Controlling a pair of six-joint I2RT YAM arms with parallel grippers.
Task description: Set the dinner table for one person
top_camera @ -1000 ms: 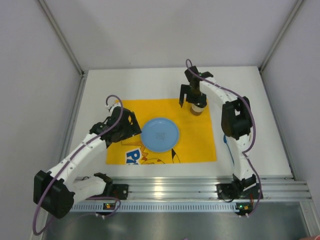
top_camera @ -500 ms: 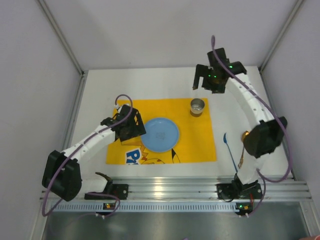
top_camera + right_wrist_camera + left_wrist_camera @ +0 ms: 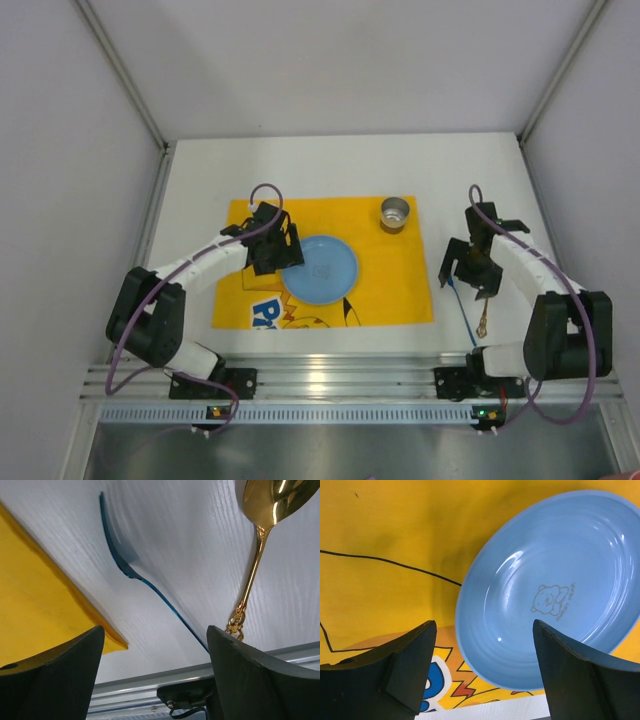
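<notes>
The white dinner table (image 3: pixel 300 170) carries a yellow cartoon cloth (image 3: pixel 390 275). A blue plate (image 3: pixel 320 268) lies on the cloth's middle and a metal cup (image 3: pixel 395 213) stands at its far right corner. A blue fork (image 3: pixel 462 310) and a gold spoon (image 3: pixel 484 315) lie on the bare table right of the cloth. My left gripper (image 3: pixel 280 258) is open and empty at the plate's left rim; the plate (image 3: pixel 545 590) fills its wrist view. My right gripper (image 3: pixel 468 272) is open and empty above the fork (image 3: pixel 140 580) and spoon (image 3: pixel 260 540).
Grey walls edge the table on the left, back and right. A metal rail (image 3: pixel 340 375) with both arm bases runs along the near edge. The cloth's near corner (image 3: pixel 60 620) lies beside the fork.
My right arm has swung from the far side near the cup back to the fork and spoon on the right. My left gripper has moved slightly nearer the plate's left rim.
</notes>
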